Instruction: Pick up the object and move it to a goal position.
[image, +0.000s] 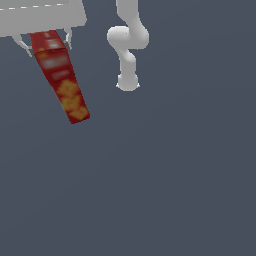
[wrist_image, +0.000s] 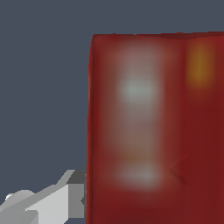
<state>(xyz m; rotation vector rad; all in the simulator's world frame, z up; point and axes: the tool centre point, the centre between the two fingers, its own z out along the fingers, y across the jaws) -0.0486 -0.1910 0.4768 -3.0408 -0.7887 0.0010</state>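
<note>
Fingers of my pale grey gripper (image: 46, 44) clamp the upper end of the small rectangular red carton with orange-yellow cracker pictures (image: 61, 76); it hangs tilted at the exterior view's upper left; one finger (wrist_image: 72, 192) touches its side.

A flat, plain slate-grey ground (image: 165, 180) fills the exterior view with no edge or marking — the only thing seen standing directly on it is the arm's white base (image: 128, 83), toward the top of that view.
</note>
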